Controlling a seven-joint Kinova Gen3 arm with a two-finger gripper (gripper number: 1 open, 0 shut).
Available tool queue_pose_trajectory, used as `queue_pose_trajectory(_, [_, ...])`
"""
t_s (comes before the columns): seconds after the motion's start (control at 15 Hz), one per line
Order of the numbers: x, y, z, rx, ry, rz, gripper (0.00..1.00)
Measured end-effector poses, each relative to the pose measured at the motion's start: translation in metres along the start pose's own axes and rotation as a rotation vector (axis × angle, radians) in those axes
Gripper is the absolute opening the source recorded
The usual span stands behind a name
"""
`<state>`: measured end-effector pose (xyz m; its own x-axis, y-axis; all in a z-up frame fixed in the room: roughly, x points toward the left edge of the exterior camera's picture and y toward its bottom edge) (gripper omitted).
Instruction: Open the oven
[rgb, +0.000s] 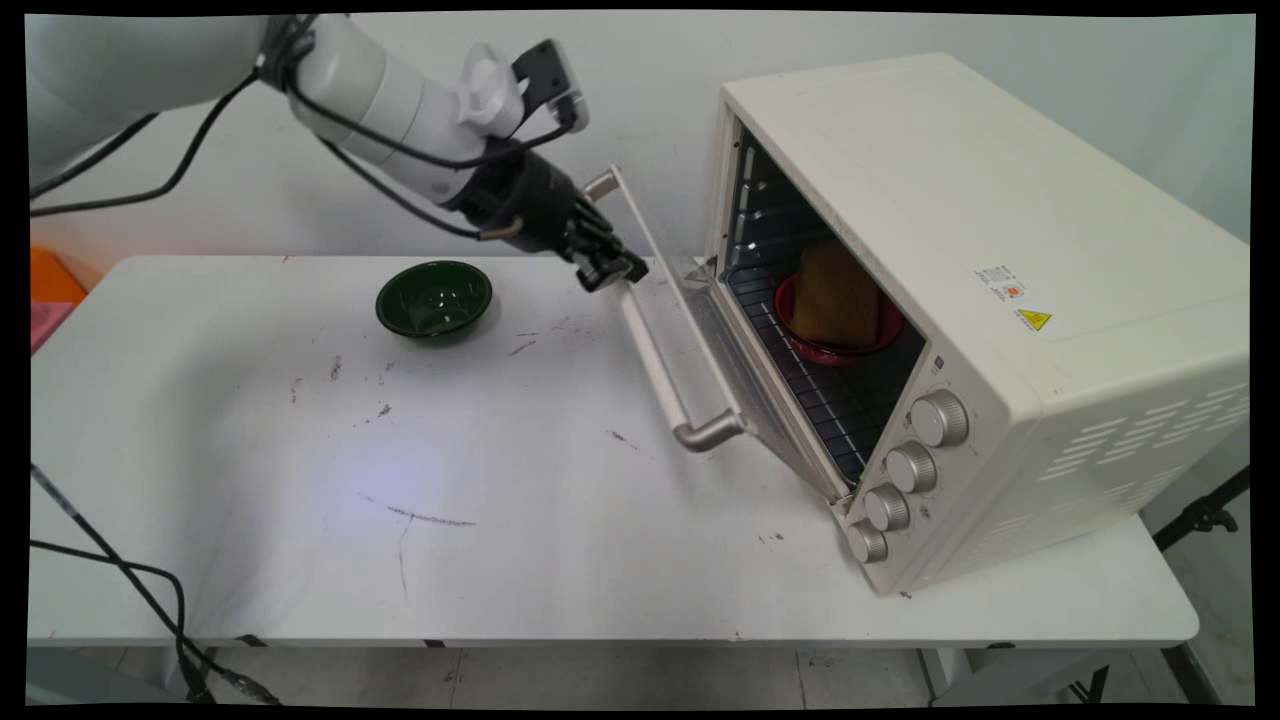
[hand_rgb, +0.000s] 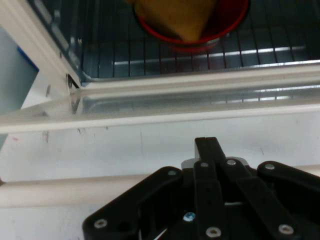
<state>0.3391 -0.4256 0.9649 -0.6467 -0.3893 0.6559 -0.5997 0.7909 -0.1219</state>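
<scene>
Green bowl (rgb: 434, 299) beside oven door (rgb: 700, 345).

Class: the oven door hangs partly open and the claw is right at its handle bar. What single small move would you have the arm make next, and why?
Probably press the handle bar a little further down. The claw sits at the bar's far end, the oven door is only partly lowered, and the red bowl with a yellow block sits on the rack behind it. The claw doesn't grip the bar.

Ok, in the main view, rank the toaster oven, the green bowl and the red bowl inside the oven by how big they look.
1. Toaster oven, by far the largest.
2. Green bowl and red bowl: they look alike. The red bowl is partly hidden by the yellow item in it, so I won't rank them.
</scene>
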Motion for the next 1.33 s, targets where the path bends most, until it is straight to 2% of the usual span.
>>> queue_pose_trajectory(0.67, [-0.064, -0.006, 0.005, 0.005, -0.007, -0.030, 0.00])
queue_pose_trajectory(1.33, [-0.108, -0.008, 0.022, 0.003, 0.008, -0.042, 0.00])
